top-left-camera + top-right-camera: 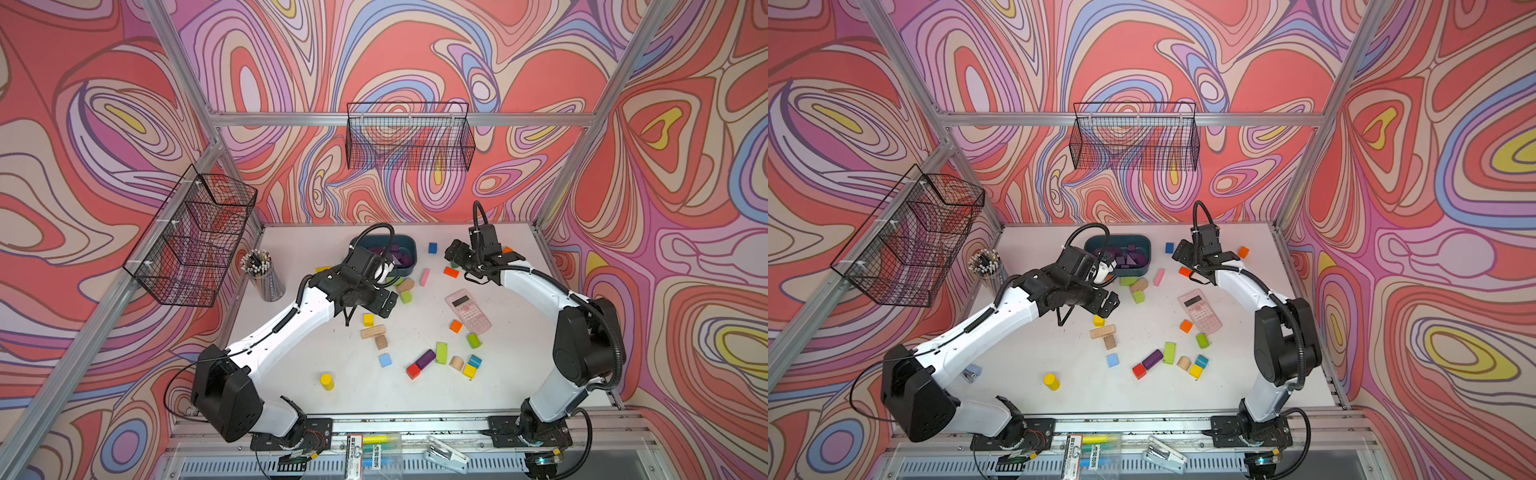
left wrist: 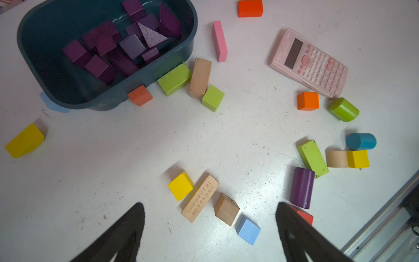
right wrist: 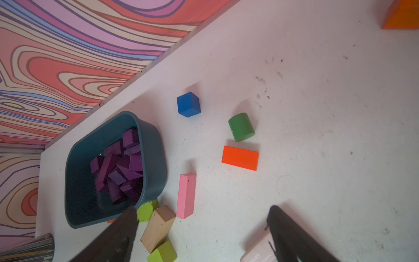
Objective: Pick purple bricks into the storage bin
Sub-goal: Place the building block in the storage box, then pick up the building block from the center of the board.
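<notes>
Bricks [image 2: 97, 65]: approx. 12 in bin [image 2: 102, 101], 1 purple cyl. [image 2: 302, 188] outside.

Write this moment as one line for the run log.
left gripper open, empty | right gripper open, empty | purple bricks in storage bin | purple cylinder on table

1. The bin [image 2: 167, 68] is a shallow dark teal tub with rounded corners. It stands upright near the far edge of the table [image 2: 226, 140].
2. The purple bricks [image 2: 102, 38] lie in a loose pile inside the bin. They are cubes, bars and wedges, and some are tilted against others.
3. One purple cylinder [image 2: 302, 187] lies on its side on the table, well apart from the bin.
</notes>
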